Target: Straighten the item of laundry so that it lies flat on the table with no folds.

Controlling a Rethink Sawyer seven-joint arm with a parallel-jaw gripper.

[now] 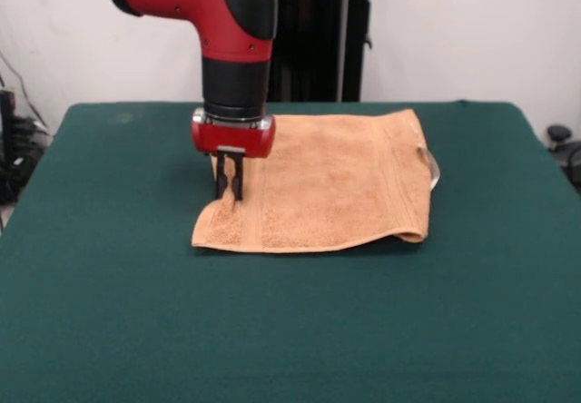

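The item of laundry (336, 181), an orange-tan terry towel with ribbed border bands, lies in the middle of the dark green table (109, 312). Its right edge is folded over on itself, and a small white tag (434, 169) sticks out there. My gripper (228, 190) comes straight down onto the towel's left border band. Its two black fingers stand close together, shut on a small raised pinch of the towel's cloth.
The red and black arm rises from the gripper towards the top left. A black pedestal (313, 49) stands behind the table's far edge. Dark cables and gear (14, 149) sit off the table's left side, and a dark object (563, 144) off its right.
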